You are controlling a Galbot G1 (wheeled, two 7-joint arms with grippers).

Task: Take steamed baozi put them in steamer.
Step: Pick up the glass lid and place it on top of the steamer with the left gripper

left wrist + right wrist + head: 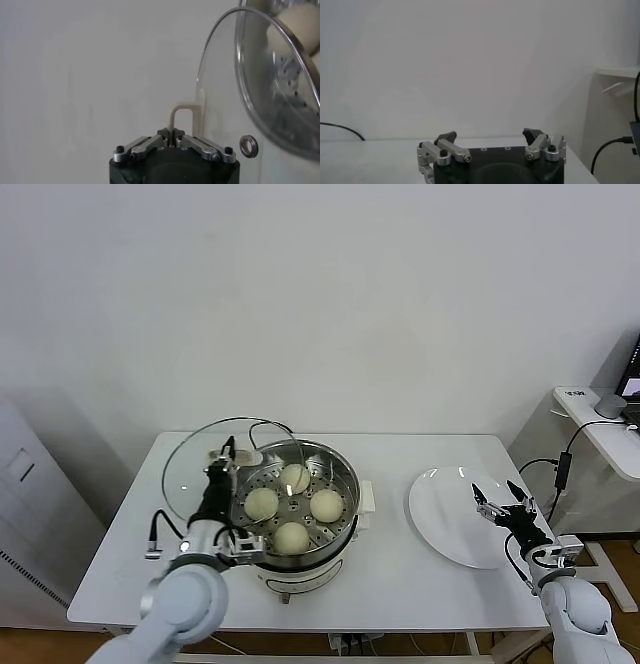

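My left gripper (226, 456), lower left, is clamped on the glass lid (200, 459), tilted beside the steamer (345, 484) holding four buns (292, 537); right gripper (503, 503) gapes empty over the plate (440, 529).

The glass lid (205, 474) shows part of the steamer's (345, 484) left rim behind its pane. In the left wrist view the lid (260, 95) is cut off at the picture's edge. The worktop's (400, 584) near edge lies behind both arms. The laptop (632, 374) far right is cropped.
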